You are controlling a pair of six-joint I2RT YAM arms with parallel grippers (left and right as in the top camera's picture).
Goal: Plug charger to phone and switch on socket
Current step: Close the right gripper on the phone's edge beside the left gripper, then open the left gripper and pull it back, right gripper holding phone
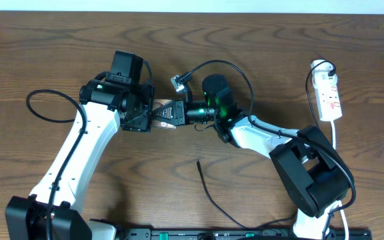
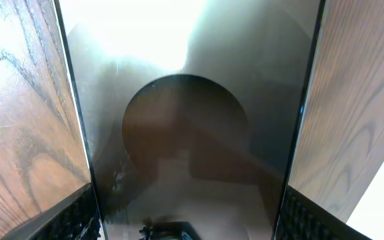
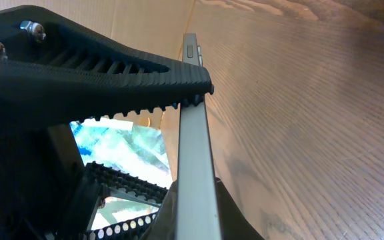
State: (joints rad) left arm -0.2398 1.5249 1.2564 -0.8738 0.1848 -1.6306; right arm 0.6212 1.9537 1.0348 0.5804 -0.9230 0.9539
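The phone (image 1: 160,107) lies flat in the air above mid-table, held from both sides. My left gripper (image 1: 149,117) is shut across its width. In the left wrist view its dark glossy face (image 2: 192,133) fills the frame between the black ribbed fingers (image 2: 72,217). My right gripper (image 1: 170,113) is shut on the phone's thin silver edge (image 3: 193,147), with a toothed finger (image 3: 112,67) pressed against one side. The charger (image 1: 205,188) lies loose near the front of the table, its tip (image 1: 199,162) pointing toward the phone. The white socket (image 1: 329,97) lies far right.
A white cord (image 1: 335,137) runs from the socket toward the front edge, behind the right arm's black base (image 1: 312,177). A black cable loop (image 1: 45,107) hangs off the left arm. A black rail (image 1: 245,235) lines the front edge.
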